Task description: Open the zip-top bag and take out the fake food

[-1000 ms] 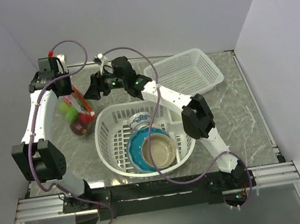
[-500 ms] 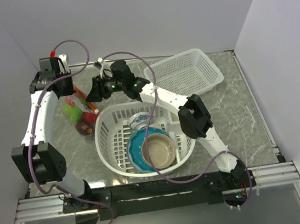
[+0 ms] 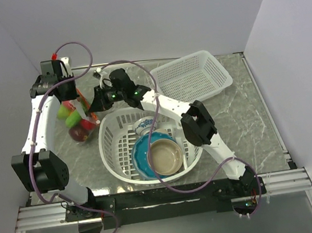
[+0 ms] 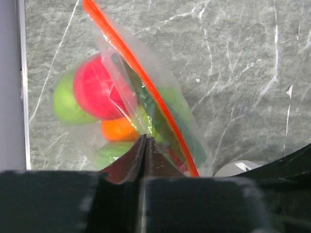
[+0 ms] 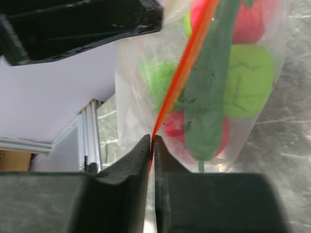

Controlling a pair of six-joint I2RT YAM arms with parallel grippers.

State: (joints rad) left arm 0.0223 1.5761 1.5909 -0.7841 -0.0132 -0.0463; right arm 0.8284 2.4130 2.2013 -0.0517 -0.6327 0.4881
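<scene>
a grey-green marble-patterned table (image 3: pixel 249 121) sits boxed in by plain pale lavender walls (image 3: pixel 148 14) at the back and both sides, evenly lit, with a silver metal rail (image 3: pixel 285 182) along its near edge

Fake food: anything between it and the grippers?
Yes, the zip-top bag itself: the fake food sits inside its clear plastic. Left gripper and right gripper are both shut on the bag's edge by the red zip strip.

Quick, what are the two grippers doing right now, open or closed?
Left gripper: closed, pinching the zip-top bag.
Right gripper: closed on the bag's red zip strip.
</scene>
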